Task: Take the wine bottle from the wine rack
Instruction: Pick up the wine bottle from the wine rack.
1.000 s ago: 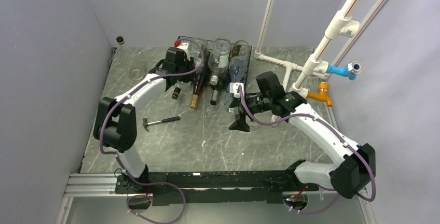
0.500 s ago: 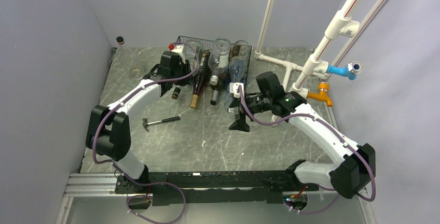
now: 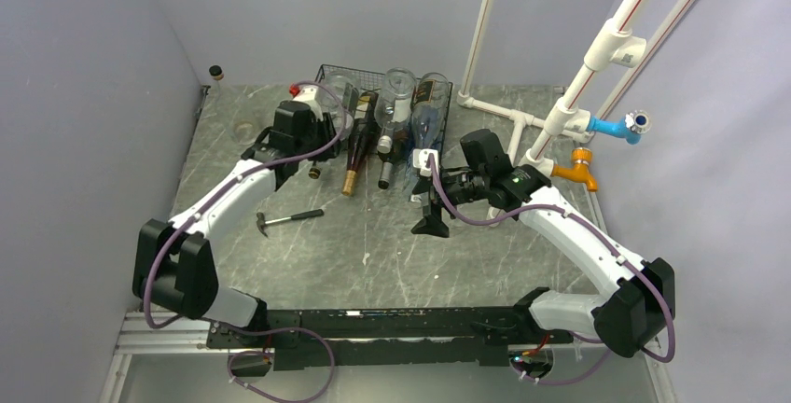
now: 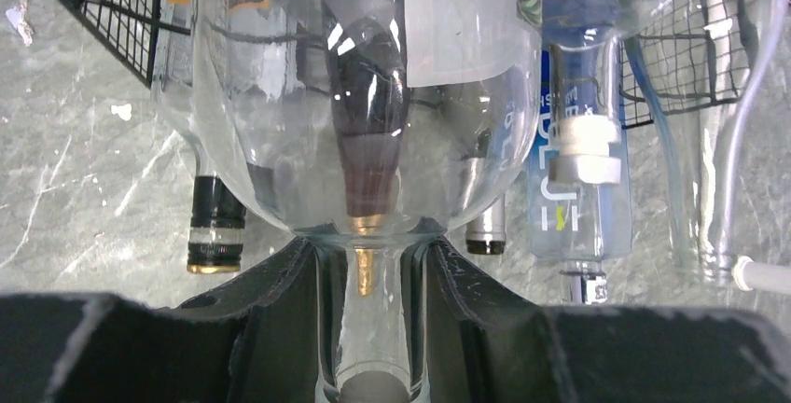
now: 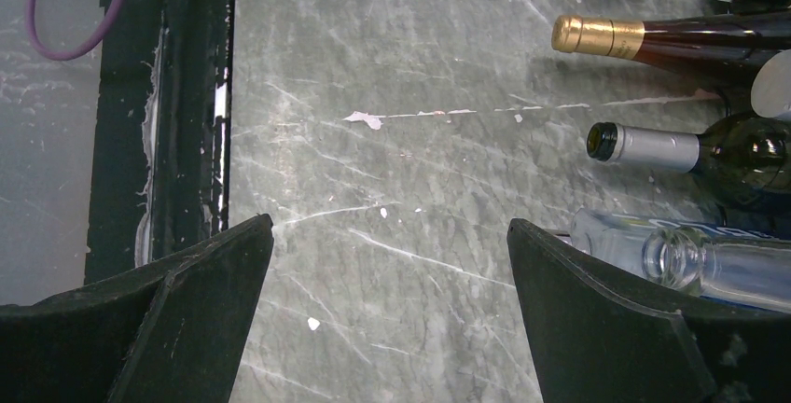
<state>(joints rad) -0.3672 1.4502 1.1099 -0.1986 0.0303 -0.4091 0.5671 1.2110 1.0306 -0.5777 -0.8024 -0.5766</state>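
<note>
The black wire wine rack (image 3: pixel 359 69) (image 4: pixel 112 2) stands at the back of the table, with several bottles lying in it, necks toward me. My left gripper (image 3: pixel 300 132) (image 4: pixel 371 254) is shut on the neck of a clear glass wine bottle (image 3: pixel 328 103) (image 4: pixel 373 95) at the rack's left end, and the bottle's round shoulder fills the left wrist view. My right gripper (image 3: pixel 431 218) (image 5: pixel 387 226) hangs open over bare table in front of the rack's right end, nothing between its fingers.
A gold-foiled dark bottle (image 3: pixel 354 156) (image 5: pixel 653 39), a silver-capped one (image 3: pixel 385 165) (image 5: pixel 690 146) and a clear one (image 5: pixel 718 263) point out of the rack. A small hammer (image 3: pixel 289 218) lies front left. White pipes (image 3: pixel 560 114) with blue and orange taps stand at the right.
My left arm has moved a little leftward and up, carrying the clear bottle by its neck over the rack's left end. The right arm has stayed still.
</note>
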